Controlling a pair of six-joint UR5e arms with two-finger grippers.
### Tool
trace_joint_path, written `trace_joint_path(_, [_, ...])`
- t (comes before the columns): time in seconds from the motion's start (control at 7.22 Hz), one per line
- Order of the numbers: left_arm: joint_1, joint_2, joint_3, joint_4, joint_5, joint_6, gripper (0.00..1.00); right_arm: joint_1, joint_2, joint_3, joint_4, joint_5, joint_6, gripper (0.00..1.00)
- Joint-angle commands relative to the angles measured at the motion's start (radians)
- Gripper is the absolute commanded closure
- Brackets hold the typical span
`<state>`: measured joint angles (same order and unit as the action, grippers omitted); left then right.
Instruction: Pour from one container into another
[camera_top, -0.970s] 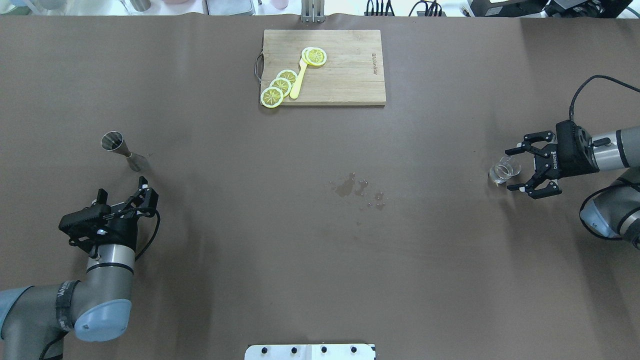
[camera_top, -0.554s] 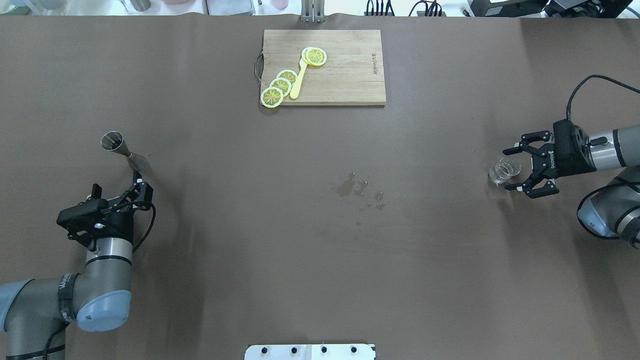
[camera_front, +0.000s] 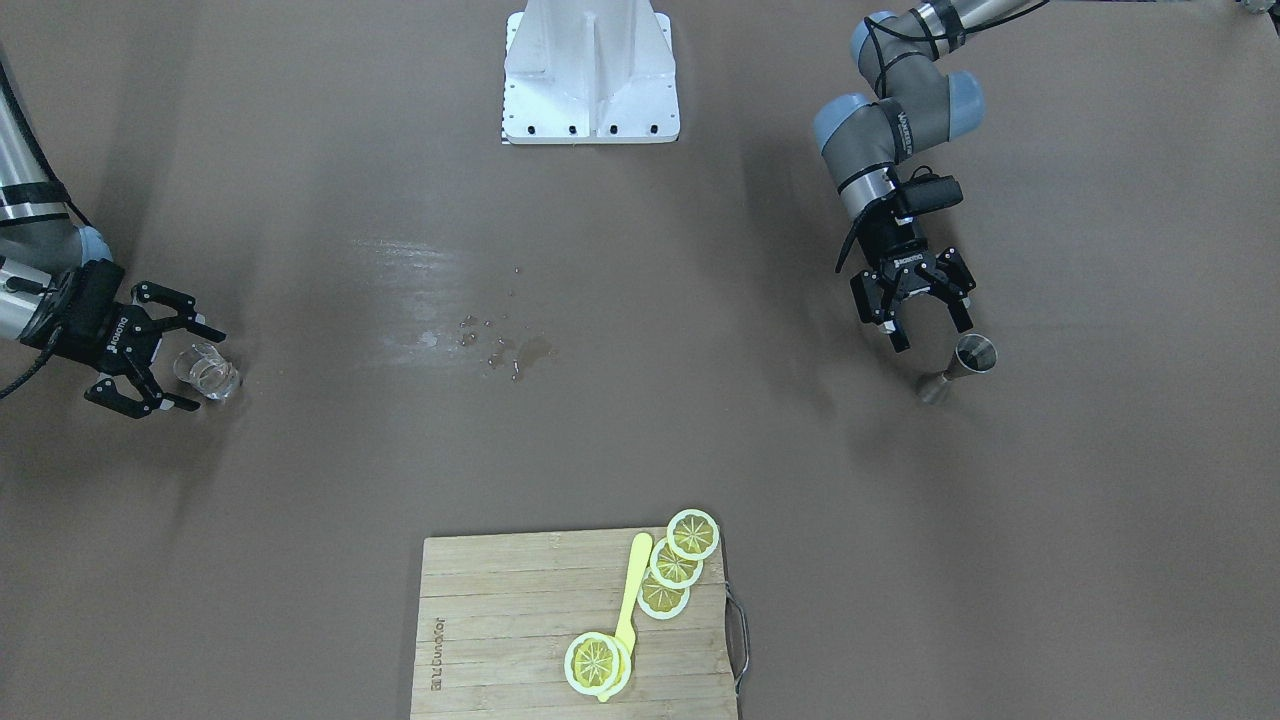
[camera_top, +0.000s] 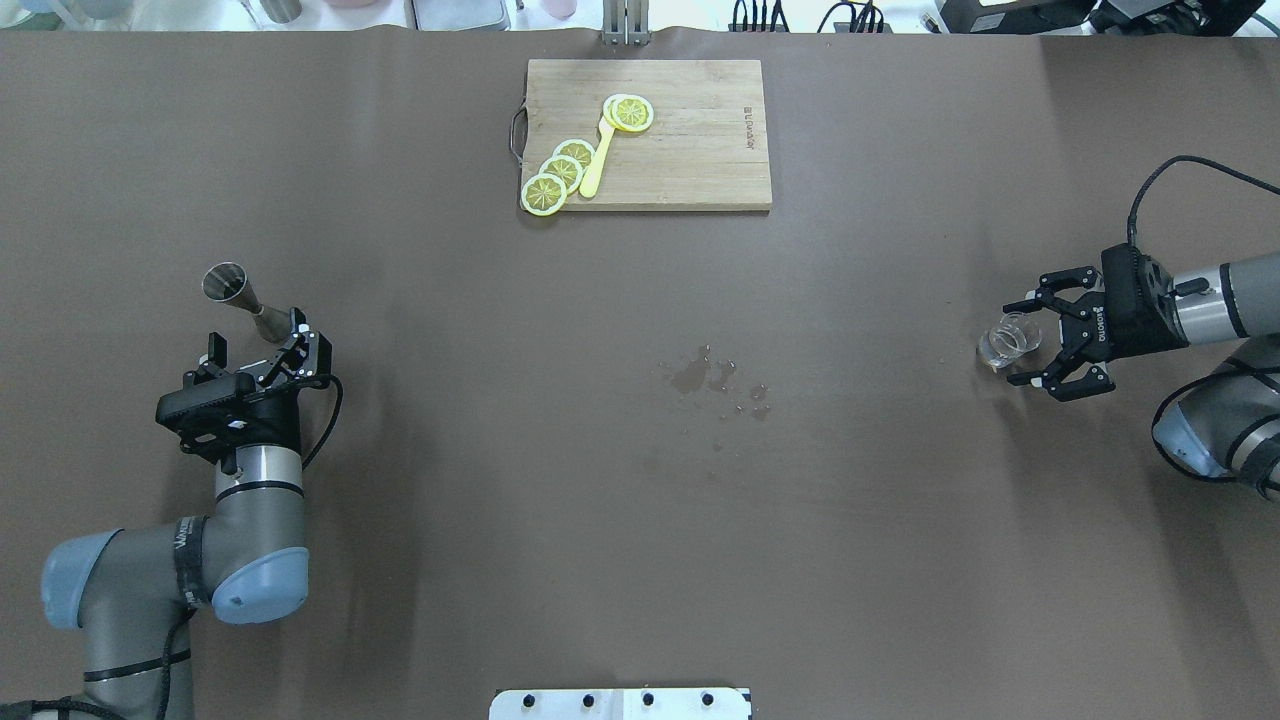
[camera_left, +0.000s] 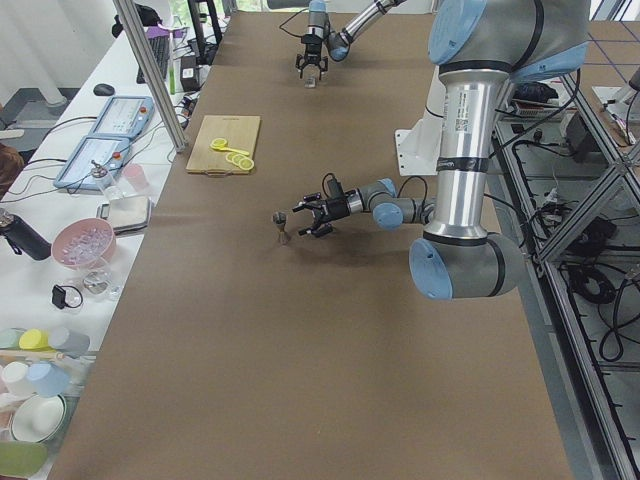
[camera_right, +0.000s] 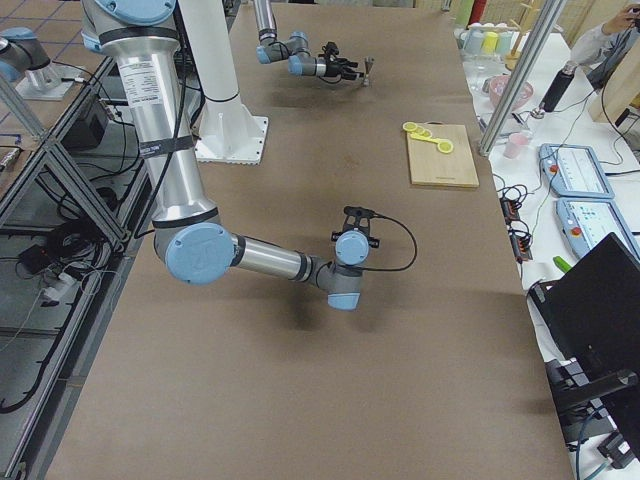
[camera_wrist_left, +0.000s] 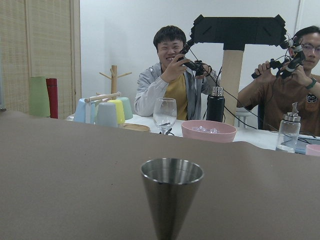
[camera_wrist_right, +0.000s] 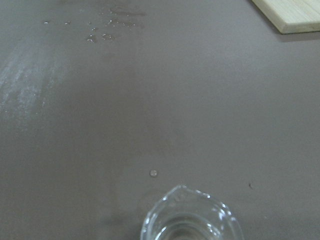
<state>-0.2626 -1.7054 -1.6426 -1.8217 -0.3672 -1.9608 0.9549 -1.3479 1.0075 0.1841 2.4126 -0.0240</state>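
Your left pincer (camera_top: 262, 335) stands wide open and holds nothing. It sits low over the brown table (camera_top: 500, 450) on the left side of the overhead view and points away from the robot. The steel jigger (camera_top: 248, 300) stands upright just ahead of its fingertips, close to the mouth of the jaws but not between them. The side view from the robot's left shows a small gap between the two. In the left wrist view you have the jigger's upper cone (camera_wrist_left: 172, 192) dead centre and near, with its open rim towards you.

Moving to the middle of the table, you see a small wet patch (camera_top: 700, 375) with a few droplets beside it. Beyond it, at the far edge, lies a wooden cutting board (camera_top: 690, 140) with yellow lemon slices (camera_top: 560, 170) on it.

On the right, your right pincer (camera_top: 1015, 343) is also spread wide and grips nothing. It slants steeply down and points towards the table's middle. The clear glass cup (camera_top: 1005, 343) stands upright on the table at the mouth of the jaws, between the two fingertips. There is a gap on either side, so neither finger touches it. The right wrist view shows the glass cup's rim (camera_wrist_right: 191, 220) at the bottom centre, with what looks like a little clear liquid inside.
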Motion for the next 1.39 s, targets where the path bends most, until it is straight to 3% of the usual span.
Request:
trace_joint_path(0.0, [-0.024,-0.023,0.043,0.001,0.022,-0.001,0.01,-0.005,0.001,-0.001,0.000,-0.001,0.003,0.04])
trace_joint_path(0.97, [-0.078,-0.030,0.098,0.015,0.019,-0.009,0.02,-0.025,0.001,-0.010,0.000,-0.007,0.003,0.07])
trace_joint_path(1.25, [-0.078,-0.043,0.118,0.015,0.019,-0.009,0.03,-0.025,0.001,-0.009,0.000,-0.007,0.003,0.16])
